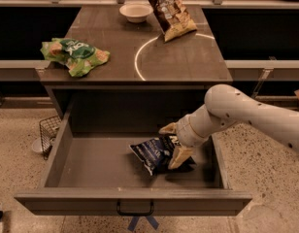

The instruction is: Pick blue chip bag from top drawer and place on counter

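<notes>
Drawer (56, 155) pulled fully open, lower centre of frame; black handle (135, 212) on its front panel. Blue bag (152, 154) lies flat on the drawer floor, right of centre, well clear of the left wall.

Arm (237, 111) enters from the right edge and reaches down into the drawer. Gripper (173, 143) sits at the bag's right end, fingers apart: upper finger (168, 128) just past the bag's far edge, lower finger (180, 156) lying over its near right corner. Bag end is between them; cannot tell if they press on it.

Counter (188, 57) above the drawer, upper centre: green bag (74, 56) at left, white bowl (136, 12) at the back, brown bag (170, 11) beside the bowl, its lower corner on the white arc (138, 57). Wire basket (47, 130) on the floor, left of the drawer.
</notes>
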